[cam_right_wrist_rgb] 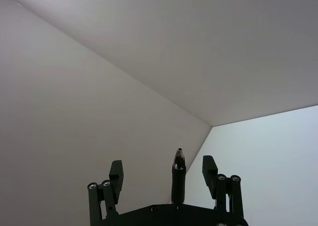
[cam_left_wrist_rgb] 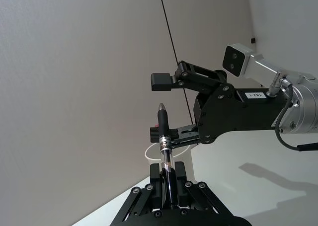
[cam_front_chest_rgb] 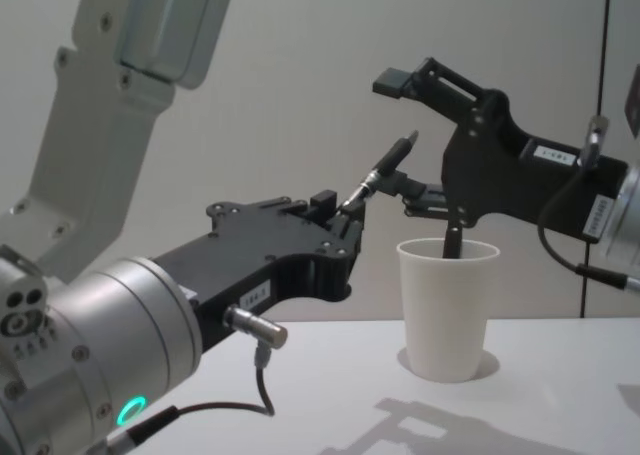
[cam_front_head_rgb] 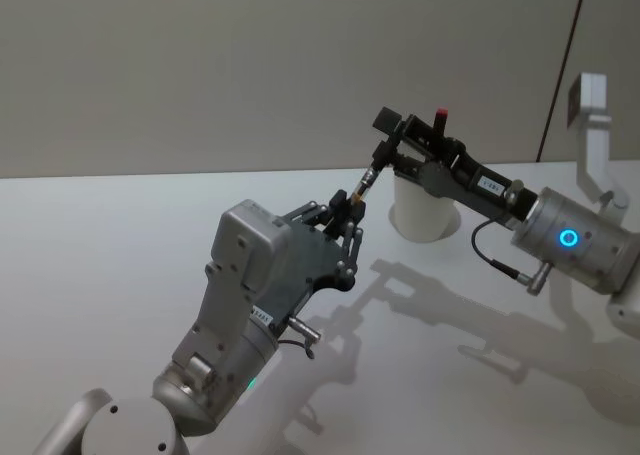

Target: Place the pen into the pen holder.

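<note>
pen holder (cam_front_chest_rgb: 446, 310) on counter (cam_front_chest_rgb: 330, 380) | right claw (cam_front_chest_rgb: 399, 140) above it | left claw (cam_front_chest_rgb: 343, 215) to its left | pen (cam_front_chest_rgb: 388, 167) in left claw, tip between right claw's fingers (cam_front_chest_rgb: 388, 80)

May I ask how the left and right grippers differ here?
The left gripper is shut on the pen at its lower end; the right gripper is open, straddling its tip. The left is beside the pen holder, the right above it. Both are raised off the table.

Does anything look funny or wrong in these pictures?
Nothing is spilled or broken. One odd sight: the pen is up in the air, tilted, clamped in the left gripper. Its tip pokes between the open fingers of the right gripper, higher than the upright pen holder.
</note>
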